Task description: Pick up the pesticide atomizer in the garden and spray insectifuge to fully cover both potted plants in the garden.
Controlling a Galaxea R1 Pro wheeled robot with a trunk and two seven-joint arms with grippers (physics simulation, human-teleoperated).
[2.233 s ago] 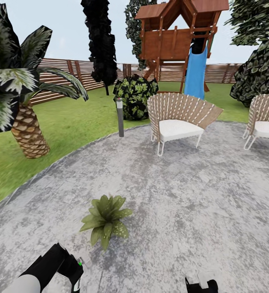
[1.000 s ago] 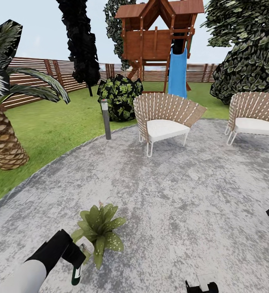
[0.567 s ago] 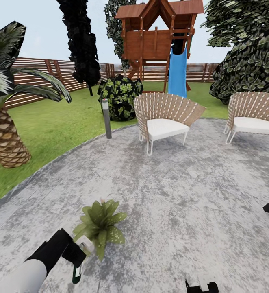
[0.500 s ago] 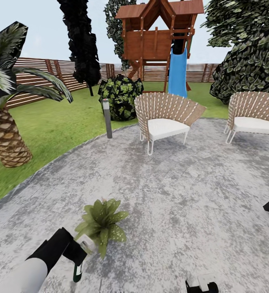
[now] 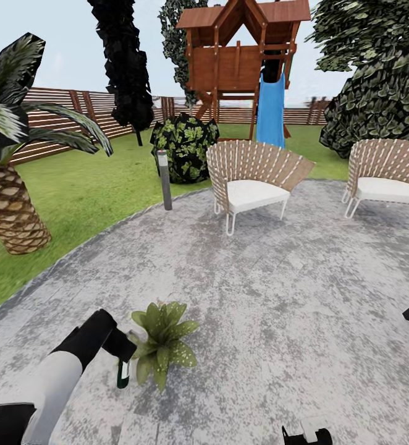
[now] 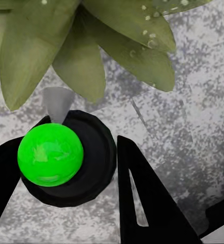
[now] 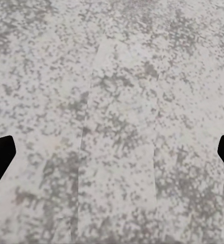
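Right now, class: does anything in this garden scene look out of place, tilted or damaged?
Nothing stands out. The potted plant sits upright on the paving, both wicker chairs stand level, and the left gripper holds the pesticide atomizer beside the plant.

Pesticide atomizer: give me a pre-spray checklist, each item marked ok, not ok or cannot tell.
1. Grip: the left gripper is shut on the pesticide atomizer, fingers on either side of its body in the left wrist view. Ok.
2. Nozzle aim: the grey nozzle tip points toward the leaves of the potted plant. Ok.
3. Closeness: the bottle sits right beside the plant's leaves on the stone paving. Ok.
4. Spray coverage of this plant: no mist or wetting is readable. Cannot tell.
5. Right gripper: open, over bare paving, nothing between its fingers. Ok.
6. Second potted plant's position: cannot tell.
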